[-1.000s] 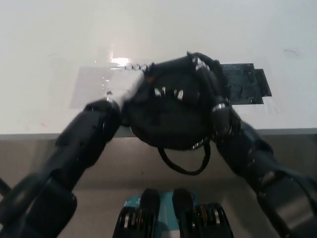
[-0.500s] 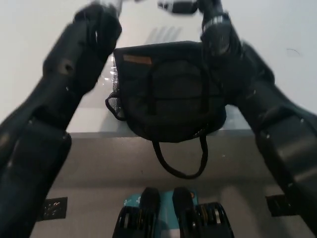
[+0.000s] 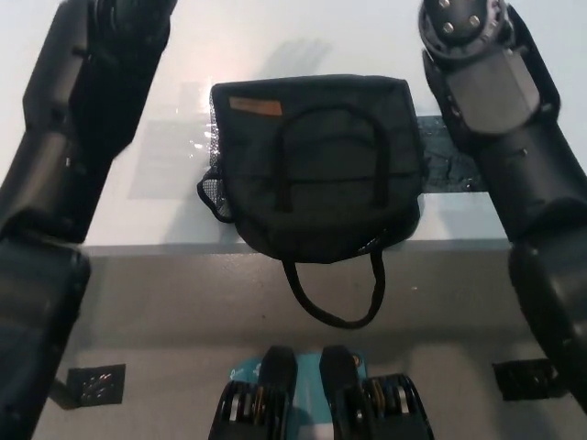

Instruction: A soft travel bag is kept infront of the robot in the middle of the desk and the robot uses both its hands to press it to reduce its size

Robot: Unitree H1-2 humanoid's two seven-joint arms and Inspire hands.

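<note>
Head view, the only one: both arms are raised, the left arm [image 3: 83, 119] running up the picture's left side and the right arm [image 3: 500, 119] up its right side, w/ both hands out of frame past the top edge, so whether they're wide, narrow or holding anything can't be told. Nothing touches the bag [image 3: 316, 165] at this moment. Judged from that, the step in hand is withdrawing the arms from the bag, not a press itself. The next move probably calls for bringing both hands down and back toward the robot, clear of the bag. The bag sits mid-desk [image 3: 514, 55] at the near edge, its lower part overhanging the edge a bit. It's black, soft, roughly square, looks puffed up rather than squashed. One handle [image 3: 332, 115] lies arched flat across its top; a second handle [image 3: 332, 293] dangles below the desk edge. A small tan label [image 3: 256, 106] shows near its top-left corner, and mesh [image 3: 213, 188] bulges at its left side.
</note>
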